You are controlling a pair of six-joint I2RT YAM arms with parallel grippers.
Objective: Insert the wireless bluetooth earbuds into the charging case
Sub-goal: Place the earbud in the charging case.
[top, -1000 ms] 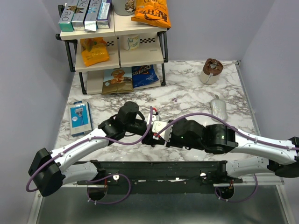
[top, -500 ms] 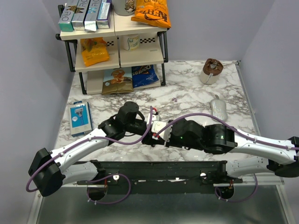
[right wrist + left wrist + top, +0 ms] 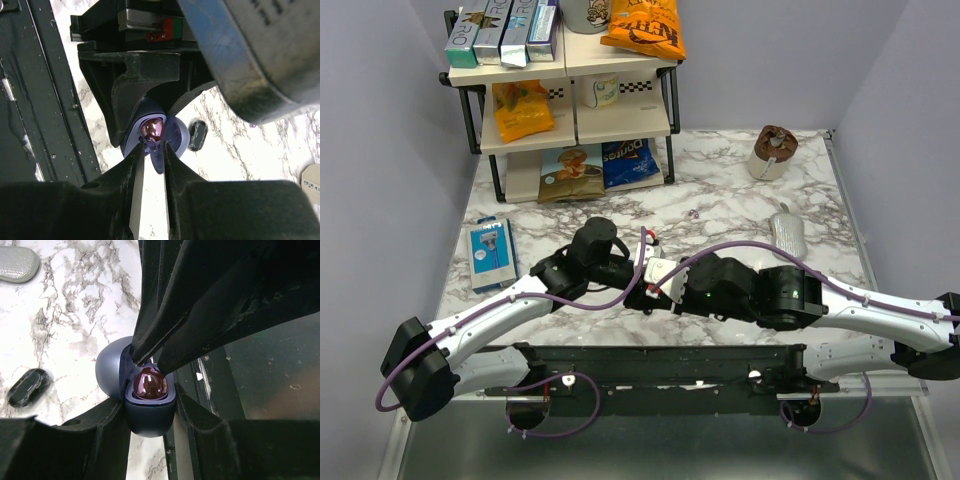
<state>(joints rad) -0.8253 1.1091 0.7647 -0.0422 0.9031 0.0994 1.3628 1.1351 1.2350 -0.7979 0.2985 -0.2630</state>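
My left gripper (image 3: 150,412) is shut on a navy charging case (image 3: 149,422), whose lid (image 3: 110,367) stands open, held above the table. One glossy dark earbud (image 3: 149,382) sits in the case's well. My right gripper (image 3: 152,147) comes in from the other side, its narrow fingertips (image 3: 150,347) opening at the earbud's (image 3: 152,129) upper end. A small black oval piece (image 3: 29,387), apparently another case, lies on the marble beside them and also shows in the right wrist view (image 3: 197,135). In the top view both grippers (image 3: 655,278) meet at the table's near middle.
A shelf rack (image 3: 570,100) with snack bags stands back left. A blue box (image 3: 490,255) lies left, a grey oval pouch (image 3: 787,232) right, a brown-topped cup (image 3: 773,150) back right. Lilac specks (image 3: 693,212) lie mid-table. A black rail (image 3: 660,360) runs along the near edge.
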